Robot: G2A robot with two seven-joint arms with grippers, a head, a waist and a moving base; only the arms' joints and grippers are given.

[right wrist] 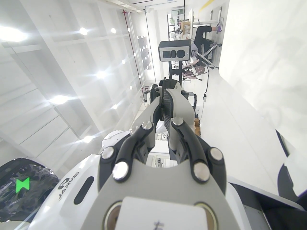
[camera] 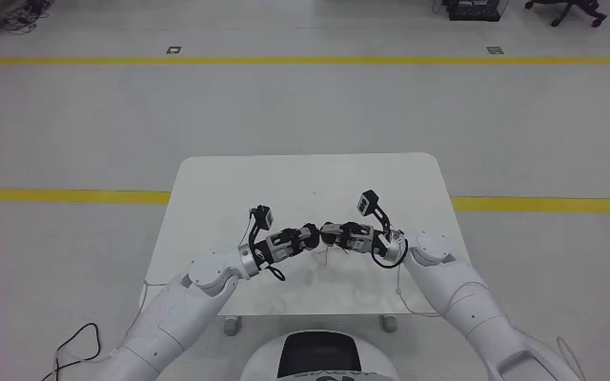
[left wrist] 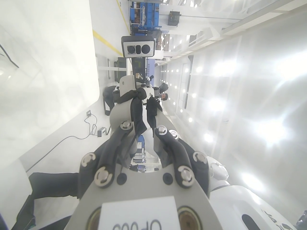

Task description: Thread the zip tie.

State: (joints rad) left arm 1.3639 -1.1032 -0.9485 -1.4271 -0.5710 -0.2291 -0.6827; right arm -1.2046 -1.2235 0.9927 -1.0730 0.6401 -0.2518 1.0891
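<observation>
- The zip tie is too small to make out for certain. A thin pale line (camera: pixel 326 251) shows just under the spot where the two grippers meet, and I cannot tell if that is it.
- The left gripper (camera: pixel 313 234) is held above the near middle of the table (camera: pixel 219 190), pointing across at the other gripper. In the left wrist view its black-covered fingers (left wrist: pixel 138 111) run together toward their tips. I cannot tell what, if anything, is pinched between them.
- The right gripper (camera: pixel 335 231) faces it from the other side, tip to tip and just about touching. In the right wrist view its fingers (right wrist: pixel 168 105) are drawn close together, the ribbed pad of one facing the other. What lies between them is hidden.
- Both forearms slope in from the near corners of the table and form a shallow V over its near edge.
- A small camera stands up from each wrist, the left (camera: pixel 262 214) and the right (camera: pixel 368 202).
- The table is white with rounded corners.
- On the floor, one yellow line (camera: pixel 286 60) runs beyond the table and another (camera: pixel 86 196) passes level with it. A dark cable (camera: pixel 76 343) lies by the left arm.
</observation>
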